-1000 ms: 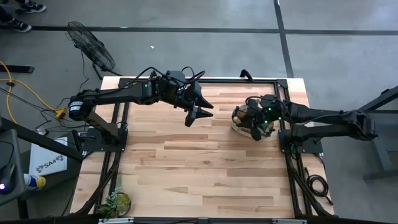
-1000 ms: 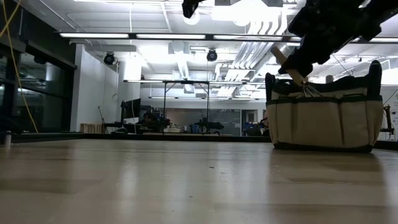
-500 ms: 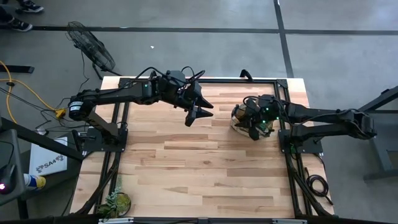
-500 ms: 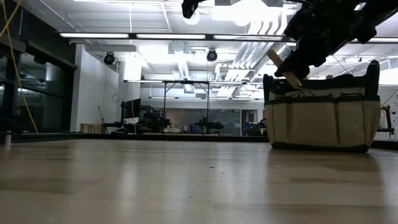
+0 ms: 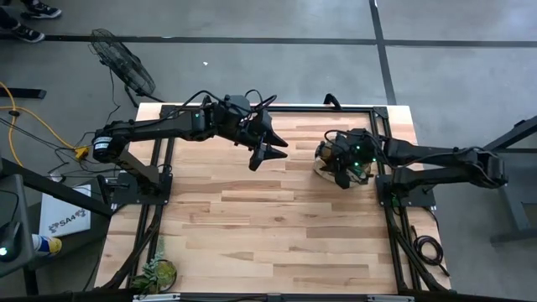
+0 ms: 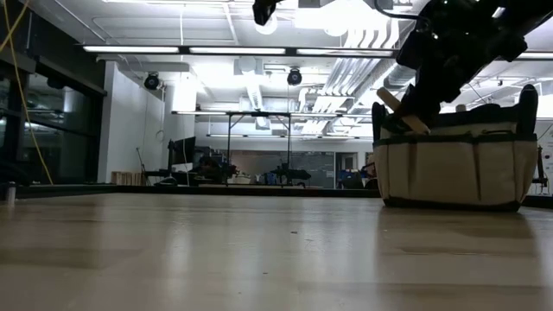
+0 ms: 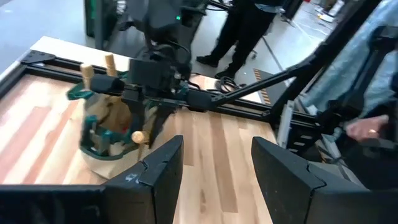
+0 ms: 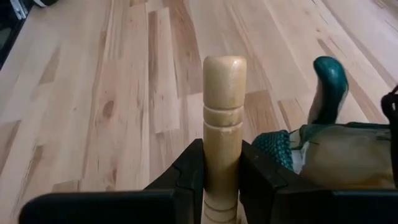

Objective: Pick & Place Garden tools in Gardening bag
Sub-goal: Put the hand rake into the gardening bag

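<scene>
Shifting a little rightward in the low view, the gardening bag (image 6: 455, 168) sits below the right end effector (image 8: 222, 163), which is clamped on a wooden tool handle (image 8: 223, 118) and working it down into the bag at the surface's (image 5: 277, 226) far right. Probably one insertion remains. The left end effector (image 7: 214, 165) hovers mid-surface, fingers spread.

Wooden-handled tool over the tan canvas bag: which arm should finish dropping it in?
Right. The right gripper is shut on the pale wooden tool handle directly over the tan canvas bag with green trim. The left gripper hangs open mid-table, holding nothing.
</scene>
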Action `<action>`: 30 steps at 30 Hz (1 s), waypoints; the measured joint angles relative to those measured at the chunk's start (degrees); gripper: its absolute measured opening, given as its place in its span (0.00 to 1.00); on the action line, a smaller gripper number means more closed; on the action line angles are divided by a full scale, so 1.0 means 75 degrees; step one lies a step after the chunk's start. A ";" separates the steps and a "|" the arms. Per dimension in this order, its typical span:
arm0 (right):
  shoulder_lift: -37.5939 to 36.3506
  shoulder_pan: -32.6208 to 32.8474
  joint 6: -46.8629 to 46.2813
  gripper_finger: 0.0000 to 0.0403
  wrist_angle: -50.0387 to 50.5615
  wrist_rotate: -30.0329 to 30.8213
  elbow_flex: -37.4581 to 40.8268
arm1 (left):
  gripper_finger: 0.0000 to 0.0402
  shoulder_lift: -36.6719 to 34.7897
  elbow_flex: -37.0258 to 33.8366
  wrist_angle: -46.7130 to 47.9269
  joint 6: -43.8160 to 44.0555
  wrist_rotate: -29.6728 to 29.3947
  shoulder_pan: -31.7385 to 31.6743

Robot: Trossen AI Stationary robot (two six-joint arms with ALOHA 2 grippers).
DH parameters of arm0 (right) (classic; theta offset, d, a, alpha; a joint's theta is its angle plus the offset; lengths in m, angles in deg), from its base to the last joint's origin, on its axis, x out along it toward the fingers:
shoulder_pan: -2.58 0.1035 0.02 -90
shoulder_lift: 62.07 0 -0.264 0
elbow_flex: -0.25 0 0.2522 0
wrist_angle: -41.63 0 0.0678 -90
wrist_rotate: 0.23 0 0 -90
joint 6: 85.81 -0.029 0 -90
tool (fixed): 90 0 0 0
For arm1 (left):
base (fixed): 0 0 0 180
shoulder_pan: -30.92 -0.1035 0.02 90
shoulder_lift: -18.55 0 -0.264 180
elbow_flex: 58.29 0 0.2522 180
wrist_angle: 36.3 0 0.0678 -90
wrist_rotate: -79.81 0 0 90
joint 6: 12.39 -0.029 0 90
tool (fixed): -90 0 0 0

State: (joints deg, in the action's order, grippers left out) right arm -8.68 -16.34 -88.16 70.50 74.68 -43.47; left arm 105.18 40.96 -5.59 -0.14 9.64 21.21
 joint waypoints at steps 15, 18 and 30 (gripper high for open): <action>-0.0466 0.0003 -0.1359 0.34 -0.0001 0.0609 0.0000 | 0.46 0.0003 0.0000 0.0001 -0.0011 0.0186 0.0000; -0.0576 0.0003 -0.1407 0.33 0.0153 0.0605 0.0000 | 0.46 0.0003 0.0000 0.0003 -0.0016 0.0242 0.0000; -0.0999 0.0009 -0.1718 0.30 -0.0265 0.0425 0.0000 | 0.46 0.0003 0.0000 0.0015 -0.0020 0.0248 0.0000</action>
State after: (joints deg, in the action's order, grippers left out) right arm -16.18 -16.27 -101.04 68.51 77.87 -43.47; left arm 105.20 40.96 -5.48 -0.30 11.50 21.21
